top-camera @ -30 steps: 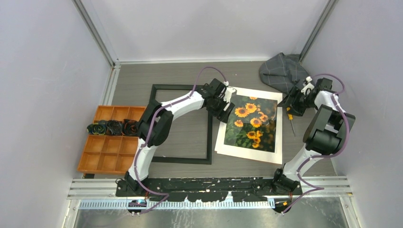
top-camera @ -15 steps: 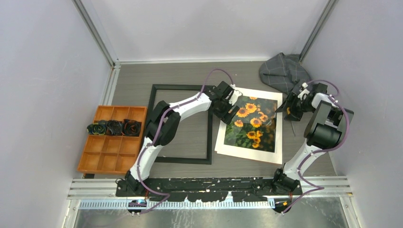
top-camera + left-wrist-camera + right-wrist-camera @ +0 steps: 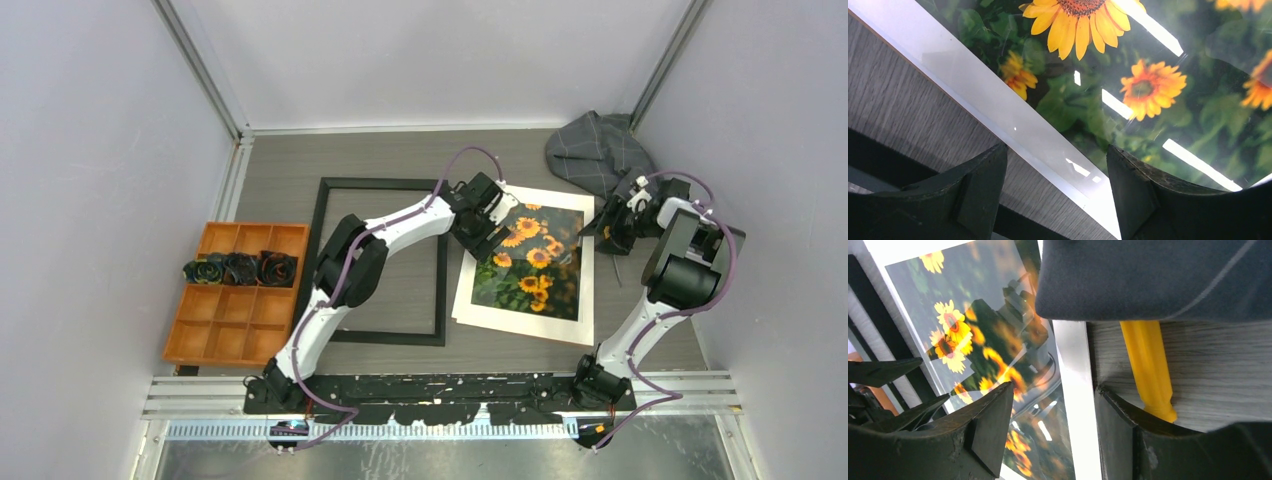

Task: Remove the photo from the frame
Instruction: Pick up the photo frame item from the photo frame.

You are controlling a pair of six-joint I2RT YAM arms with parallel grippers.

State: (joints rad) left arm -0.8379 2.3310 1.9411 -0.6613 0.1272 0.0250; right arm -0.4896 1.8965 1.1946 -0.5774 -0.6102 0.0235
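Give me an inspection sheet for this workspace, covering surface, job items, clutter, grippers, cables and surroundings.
Surface: grey wood-grain table.
Job's things: black frame lies flat, table showing through; sunflower photo lies flat just right of it.
Clutter: orange tray holding dark rosettes; grey cloth; yellow-handled tool.
Grippers: left gripper open over the photo's left edge; right gripper open over its right edge.
Cables: purple cable loops along each arm.
Surroundings: plain walls, metal rails.

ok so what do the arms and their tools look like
Both the left arm and right arm have white links with bulky black joint housings, and a thin purple cable loops along each. The left tool and right tool each end in two matte black, wedge-shaped fingers, slightly scuffed along the edges.
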